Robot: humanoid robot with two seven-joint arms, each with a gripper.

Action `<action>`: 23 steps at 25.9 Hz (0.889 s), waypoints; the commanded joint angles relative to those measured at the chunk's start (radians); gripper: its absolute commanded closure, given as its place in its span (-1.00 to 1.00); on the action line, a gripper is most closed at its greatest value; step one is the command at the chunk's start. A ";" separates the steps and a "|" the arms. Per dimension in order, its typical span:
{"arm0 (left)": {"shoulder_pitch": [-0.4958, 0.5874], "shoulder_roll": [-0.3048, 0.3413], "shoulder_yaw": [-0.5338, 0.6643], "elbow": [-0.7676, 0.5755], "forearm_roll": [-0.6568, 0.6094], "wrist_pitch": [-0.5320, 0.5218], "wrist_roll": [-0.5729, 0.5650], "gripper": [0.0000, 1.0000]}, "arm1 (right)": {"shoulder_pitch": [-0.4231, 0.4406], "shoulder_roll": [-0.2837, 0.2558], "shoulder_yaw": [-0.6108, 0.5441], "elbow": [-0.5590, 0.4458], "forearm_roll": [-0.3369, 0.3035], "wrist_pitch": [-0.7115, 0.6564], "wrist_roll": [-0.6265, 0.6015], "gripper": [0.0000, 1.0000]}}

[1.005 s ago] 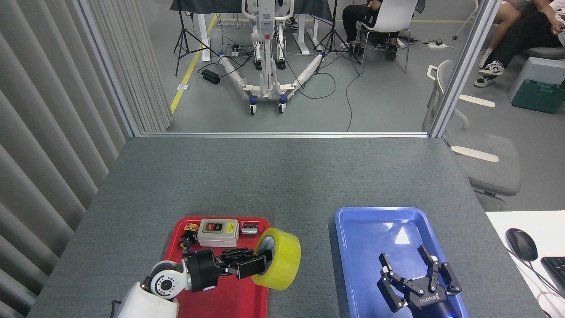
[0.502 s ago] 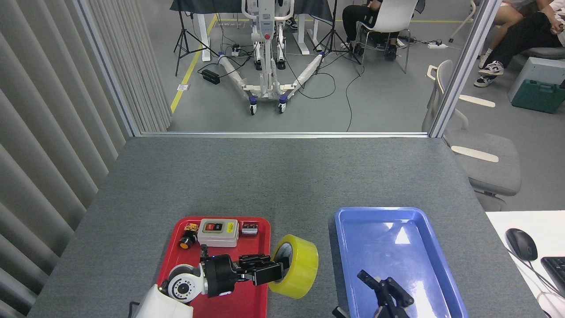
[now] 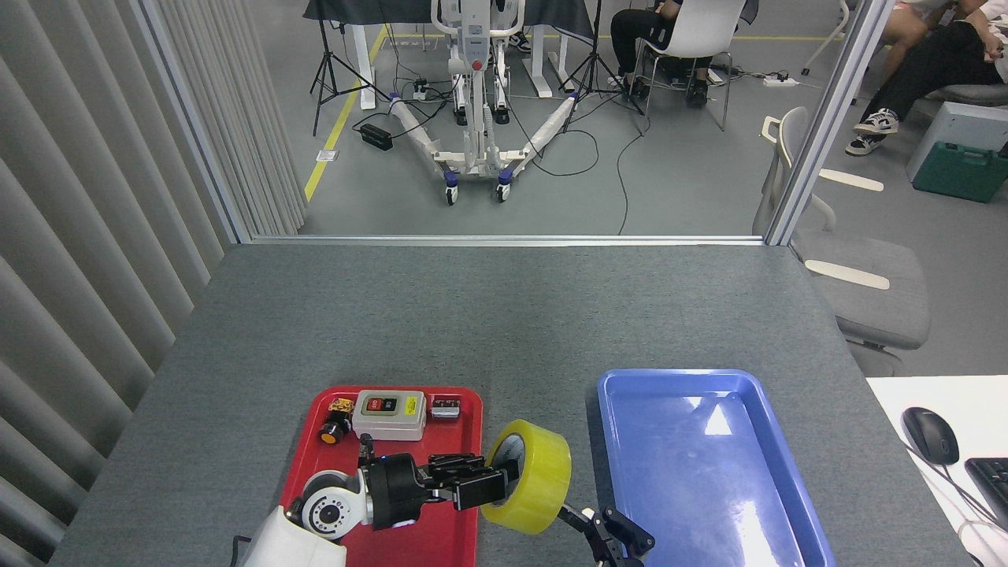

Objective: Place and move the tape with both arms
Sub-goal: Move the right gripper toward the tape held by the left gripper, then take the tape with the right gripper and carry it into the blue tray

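While gripped, tape [image 3: 529, 477]: on edge between red tray [image 3: 465, 398] and blue tray [image 3: 677, 380], over tabletop [image 3: 504, 315].
Left tool [image 3: 492, 484]: clenched on the tape's rim.
Right tool [image 3: 610, 535]: near edge, fingers spread, just beside tape.

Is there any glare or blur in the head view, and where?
Head view: sharp throughout, no motion blur; white glare patches on the blue tray floor; a soft shadow under the tape; the window post at right looks slanted but straight.
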 commanded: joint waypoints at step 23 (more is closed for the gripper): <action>0.008 0.001 -0.024 -0.031 -0.003 0.000 0.000 1.00 | -0.014 0.017 0.001 0.044 -0.019 0.011 -0.010 0.83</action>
